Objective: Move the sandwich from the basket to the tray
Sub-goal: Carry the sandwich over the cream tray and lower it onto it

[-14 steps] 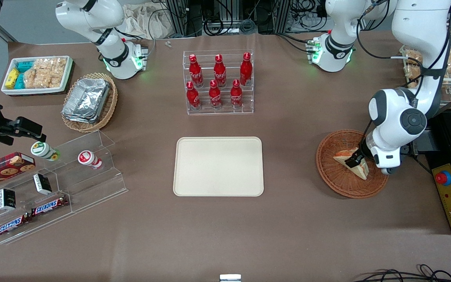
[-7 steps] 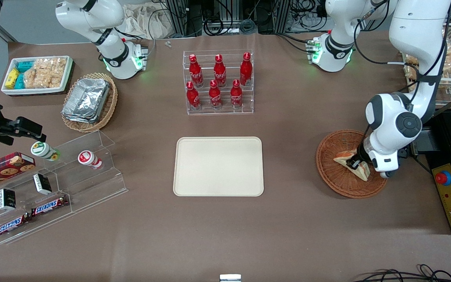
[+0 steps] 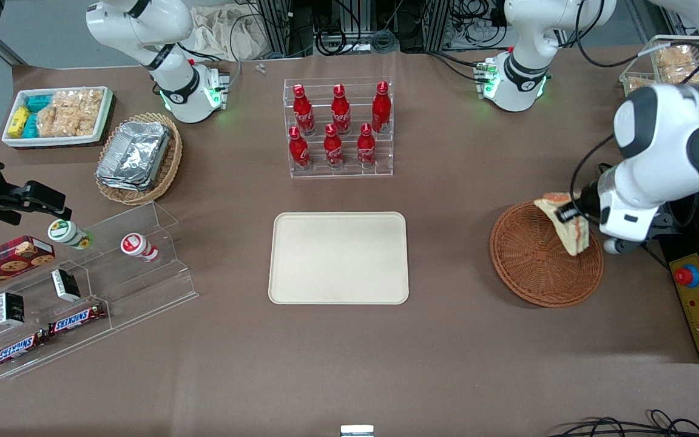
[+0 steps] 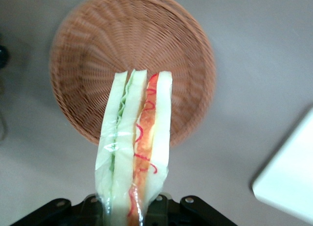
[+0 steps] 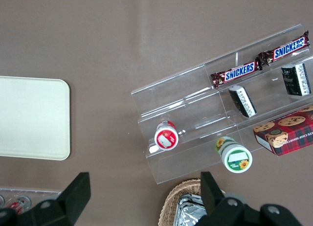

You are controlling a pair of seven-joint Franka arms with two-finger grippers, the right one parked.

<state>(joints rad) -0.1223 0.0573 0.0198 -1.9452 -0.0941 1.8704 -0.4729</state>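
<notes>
My left gripper (image 3: 570,212) is shut on the sandwich (image 3: 568,226), a wrapped triangular wedge with pale bread and orange-red and green filling, and holds it in the air above the reddish-brown wicker basket (image 3: 531,261). In the left wrist view the sandwich (image 4: 134,143) hangs edge-on between the black fingers (image 4: 161,209), with the basket (image 4: 88,50) below it holding nothing. The cream tray (image 3: 338,257) lies flat at the table's middle, toward the parked arm's end from the basket; its corner (image 4: 288,182) shows in the wrist view.
An acrylic rack of red cola bottles (image 3: 337,127) stands farther from the front camera than the tray. A tan basket of foil containers (image 3: 137,158), a white snack bin (image 3: 57,115) and a clear snack stand (image 3: 82,285) lie toward the parked arm's end. A red stop button box (image 3: 698,300) sits beside the basket.
The gripper has risen out of the basket with the sandwich in it. The arm's wrist has swung up and away from the basket floor; the basket has stayed in place.
</notes>
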